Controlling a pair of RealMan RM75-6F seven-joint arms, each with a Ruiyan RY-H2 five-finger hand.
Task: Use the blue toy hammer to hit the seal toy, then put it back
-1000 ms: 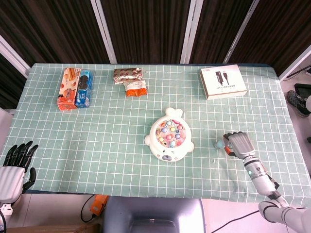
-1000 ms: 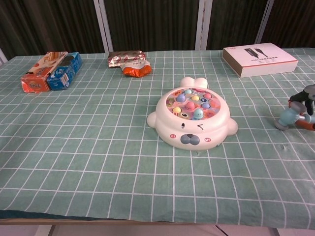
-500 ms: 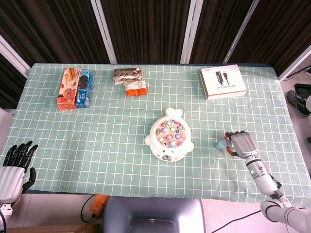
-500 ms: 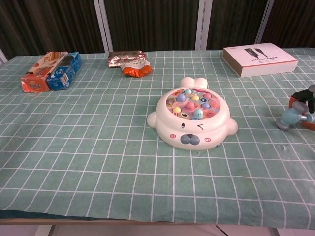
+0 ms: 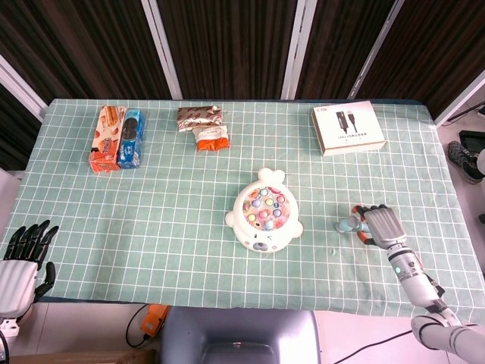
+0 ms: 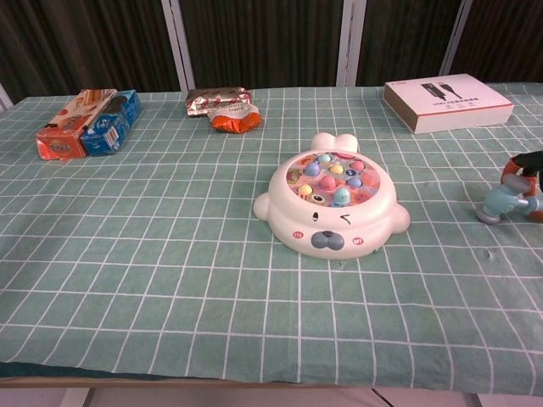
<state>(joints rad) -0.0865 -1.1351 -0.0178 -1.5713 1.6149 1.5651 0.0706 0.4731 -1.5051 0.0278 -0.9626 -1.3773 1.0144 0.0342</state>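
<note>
The white seal toy with coloured pegs sits mid-table, also in the chest view. The blue toy hammer lies on the cloth to its right, with its blue head toward the seal and its blue handle running under my right hand. That hand lies over the handle with its fingers curled round it. In the chest view only dark fingers with orange tips show at the right edge. My left hand hangs off the table's lower left corner, holding nothing, fingers apart.
An orange and a blue snack box lie at the back left. Two snack packets are at the back middle, and a white box at the back right. The table's right edge runs close to my right hand.
My right hand has slid slightly to the right. The hammer has barely shifted. The left hand has not moved.
</note>
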